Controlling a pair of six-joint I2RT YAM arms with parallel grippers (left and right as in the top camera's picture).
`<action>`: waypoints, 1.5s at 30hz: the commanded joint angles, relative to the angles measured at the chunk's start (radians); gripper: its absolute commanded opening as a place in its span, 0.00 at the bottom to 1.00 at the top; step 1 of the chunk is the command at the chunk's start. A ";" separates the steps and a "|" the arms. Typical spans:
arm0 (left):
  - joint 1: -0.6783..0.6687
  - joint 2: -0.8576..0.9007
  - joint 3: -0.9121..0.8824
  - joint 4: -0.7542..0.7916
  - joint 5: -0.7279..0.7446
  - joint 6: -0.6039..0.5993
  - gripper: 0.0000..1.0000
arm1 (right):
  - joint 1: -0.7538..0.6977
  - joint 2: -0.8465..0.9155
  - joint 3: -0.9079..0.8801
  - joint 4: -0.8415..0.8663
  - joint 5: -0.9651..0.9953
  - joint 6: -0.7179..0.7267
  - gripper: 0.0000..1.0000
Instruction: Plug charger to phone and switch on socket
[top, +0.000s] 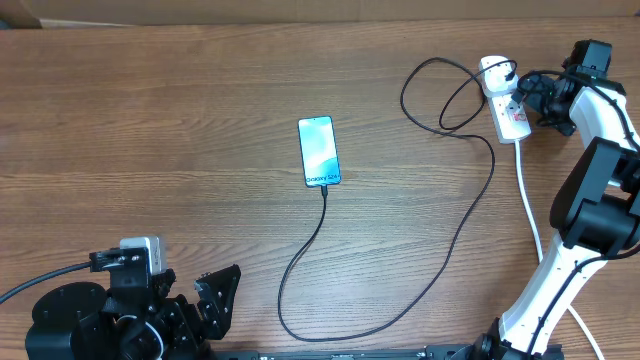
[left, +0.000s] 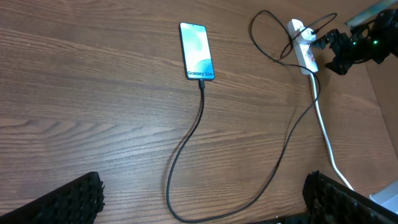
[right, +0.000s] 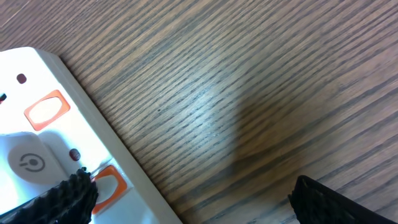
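Charger in, switch left to press

We judge the charger (top: 440, 262) already seated in the phone (top: 319, 151), which lies on the worktop well to the left of our right hand (right: 199, 199). That hand hangs spread wide and empty over the socket (right: 62, 140), one finger (right: 68, 199) just beside the red switch (right: 107, 185). Next comes a short press onto it.

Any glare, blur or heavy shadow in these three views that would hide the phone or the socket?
Overhead: even light and sharp; the phone screen is bright but not blown out, and the socket is slightly washed out. Left wrist: sharp, with no glare on the table. Right wrist: very close, the socket is in focus, and a soft broad shadow lies on the wood.
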 joint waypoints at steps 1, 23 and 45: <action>-0.005 -0.002 -0.003 0.000 -0.007 -0.011 1.00 | 0.017 0.014 0.011 -0.017 -0.047 -0.021 1.00; -0.005 -0.002 -0.003 0.000 -0.007 -0.011 0.99 | 0.017 0.021 0.010 -0.032 -0.046 -0.020 1.00; -0.005 -0.002 -0.003 0.000 -0.007 -0.011 1.00 | 0.017 0.022 -0.036 0.009 -0.047 -0.019 1.00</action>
